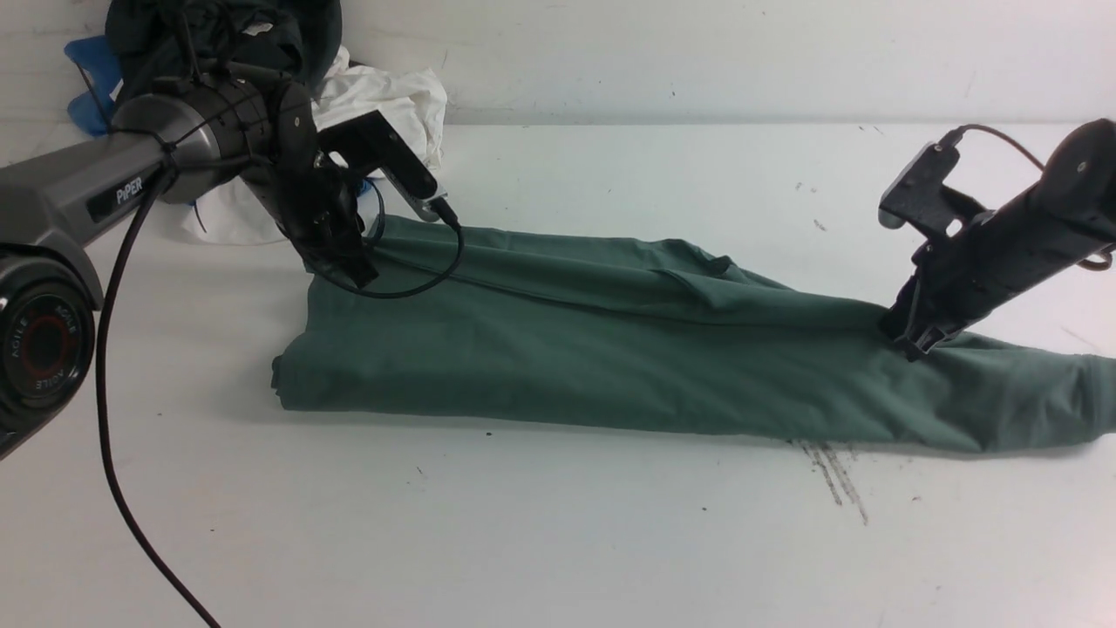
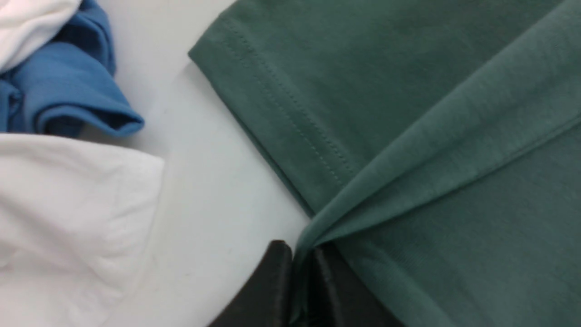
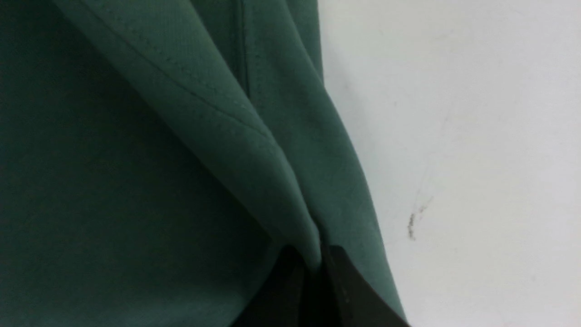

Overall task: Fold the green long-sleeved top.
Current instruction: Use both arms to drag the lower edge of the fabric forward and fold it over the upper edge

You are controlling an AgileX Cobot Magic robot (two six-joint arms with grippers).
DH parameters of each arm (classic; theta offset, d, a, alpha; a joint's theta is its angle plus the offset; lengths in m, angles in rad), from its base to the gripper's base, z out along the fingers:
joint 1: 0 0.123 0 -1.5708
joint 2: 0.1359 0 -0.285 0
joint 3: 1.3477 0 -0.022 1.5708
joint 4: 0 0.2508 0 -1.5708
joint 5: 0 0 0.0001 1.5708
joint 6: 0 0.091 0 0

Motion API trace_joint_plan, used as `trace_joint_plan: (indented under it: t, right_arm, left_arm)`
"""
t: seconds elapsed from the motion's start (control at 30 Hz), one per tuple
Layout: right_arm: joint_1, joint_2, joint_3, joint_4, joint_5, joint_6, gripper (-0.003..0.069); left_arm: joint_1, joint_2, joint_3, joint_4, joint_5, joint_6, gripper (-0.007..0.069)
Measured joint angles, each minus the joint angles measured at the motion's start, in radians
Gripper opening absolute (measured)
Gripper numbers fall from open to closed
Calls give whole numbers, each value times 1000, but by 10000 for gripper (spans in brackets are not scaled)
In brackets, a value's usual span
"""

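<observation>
Since it lies across the white counter (image 1: 558, 541) as a long doubled band, the green long-sleeved top (image 1: 567, 349) seems soft, light and floppy. It is best held at stitched edges, where left pincer (image 2: 297, 259) and right pincer (image 3: 317, 256) each clamp a fold.

White table (image 1: 610, 541) (scuffed), pale wall (image 1: 741, 52)

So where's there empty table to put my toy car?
Bare table runs along the near edge, in front of the green top; more lies behind it, toward the wall. The far-left corner is crowded with the clothes pile.
</observation>
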Motion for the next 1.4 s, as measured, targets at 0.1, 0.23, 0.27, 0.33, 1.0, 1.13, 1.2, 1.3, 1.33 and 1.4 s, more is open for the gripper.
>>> trace_joint_plan:
  t: [0.1, 0.23, 0.27, 0.33, 1.0, 1.13, 1.2, 1.3, 1.33, 1.4]
  right_arm:
    - [-2, 4, 0, -7, -40, 38, 60]
    - [-6, 5, 0, -22, -84, 88, 127]
    - [-7, 5, 0, -24, -89, 94, 137]
    - [-8, 5, 0, -26, -114, 136, 204]
    - [344, -43, 0, 11, -86, 263, -3]
    - [386, 15, 0, 30, -182, 282, -12]
    - [387, 38, 0, 45, -211, 292, -13]
    - [387, 73, 0, 74, -262, 298, -13]
    - [387, 78, -2, 83, -283, 301, -13]
    - [387, 93, -13, 100, -317, 314, -14]
  left_arm:
    - [7, 6, 0, 5, -26, -39, 99]
    - [22, 6, 0, 34, -69, -91, 195]
    - [23, 6, 0, 36, -73, -98, 215]
    - [29, 6, -6, 50, -79, -141, 297]
    - [-17, 1, -190, -62, 343, -290, 34]
    - [-16, 1, -190, -67, 361, -286, -6]
    - [-16, 1, -190, -68, 371, -286, -8]
    - [-16, 1, -190, -75, 382, -285, -8]
    - [-16, 2, -190, -78, 386, -285, -8]
    - [-16, 10, -190, -81, 404, -283, -8]
